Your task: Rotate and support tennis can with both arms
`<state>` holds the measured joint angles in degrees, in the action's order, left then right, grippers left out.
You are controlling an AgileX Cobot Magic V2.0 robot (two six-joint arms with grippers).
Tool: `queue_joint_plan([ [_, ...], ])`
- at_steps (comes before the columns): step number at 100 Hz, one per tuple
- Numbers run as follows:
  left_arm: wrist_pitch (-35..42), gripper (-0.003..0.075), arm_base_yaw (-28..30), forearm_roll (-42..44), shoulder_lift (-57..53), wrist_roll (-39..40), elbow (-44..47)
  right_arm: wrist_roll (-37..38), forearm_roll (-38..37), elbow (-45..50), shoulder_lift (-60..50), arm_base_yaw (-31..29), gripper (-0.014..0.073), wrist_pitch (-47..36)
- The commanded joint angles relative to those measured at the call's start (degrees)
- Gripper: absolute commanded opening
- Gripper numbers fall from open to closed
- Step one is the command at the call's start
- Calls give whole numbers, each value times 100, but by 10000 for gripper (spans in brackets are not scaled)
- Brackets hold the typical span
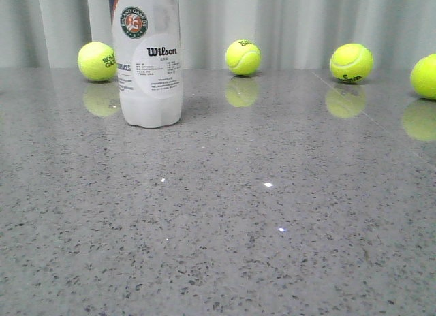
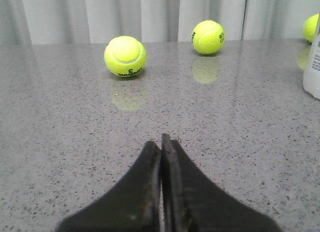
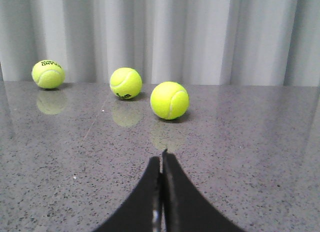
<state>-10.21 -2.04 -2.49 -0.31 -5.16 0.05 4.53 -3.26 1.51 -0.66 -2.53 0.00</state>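
Observation:
The tennis can (image 1: 147, 57) stands upright at the back left of the grey table, its white Wilson label and round Roland Garros logo facing the camera; its top is cut off by the frame. A sliver of it shows at the edge of the left wrist view (image 2: 313, 67). My left gripper (image 2: 161, 140) is shut and empty, low over the table, well apart from the can. My right gripper (image 3: 161, 158) is shut and empty, pointing at tennis balls. Neither gripper shows in the front view.
Yellow tennis balls lie along the back of the speckled table (image 1: 225, 214): one left of the can (image 1: 97, 61), one centre (image 1: 243, 57), two at the right (image 1: 351, 62) (image 1: 426, 76). A pale curtain hangs behind. The right wrist view shows three balls, the nearest (image 3: 169, 100).

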Motion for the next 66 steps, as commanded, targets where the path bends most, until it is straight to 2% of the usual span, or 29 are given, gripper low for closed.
queue_joint_plan([
  [1,423,-19,-33,-4,-195,62,253,-65,12,19,-89,-42,-61,-377],
  [66,423,-19,-33,-4,-195,62,253,-65,12,14,-89,-42,-61,-262],
])
